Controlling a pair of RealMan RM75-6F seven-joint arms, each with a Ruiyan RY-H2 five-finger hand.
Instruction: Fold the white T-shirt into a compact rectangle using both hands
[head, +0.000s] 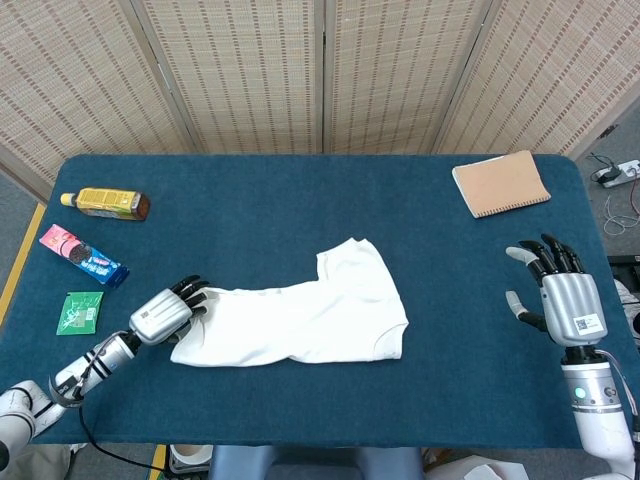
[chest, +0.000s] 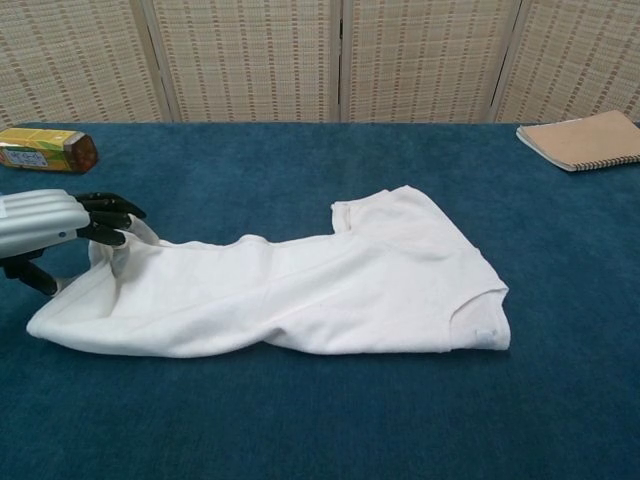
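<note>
White T-shirt (head: 300, 322): lies near the middle of the desk (head: 300, 200), toward the front edge, already doubled into a long band. Long axis runs left to right across the desk; the collar and sleeve end bulges upward at the right, the hem end tapers to the left. Surface rumpled, edges uneven; not yet a compact rectangle, by the look of it.

Left hand (head: 165, 313): at the shirt's left end, fingers (chest: 108, 219) curled over the hem corner, cloth bunched beneath them. Judged to be grasping the fabric; the underside of the pinch is hidden by the hand itself in both views.

Right hand (head: 555, 290): well apart from the shirt, off to the right near the desk edge, held upright with fingers spread and nothing in it. Not visible in the chest view.

Governing relation: the shirt extends rightward from the left hand along its long axis, so the left hand is by far the nearer and the likely next fold would carry the hem end toward the collar end. The right end lies untended.

Surroundings: brown notebook (head: 500, 183) at the far right corner; bottle (head: 105, 203), snack packet (head: 82, 256) and green sachet (head: 79, 311) along the left edge. Labels too small to read.
</note>
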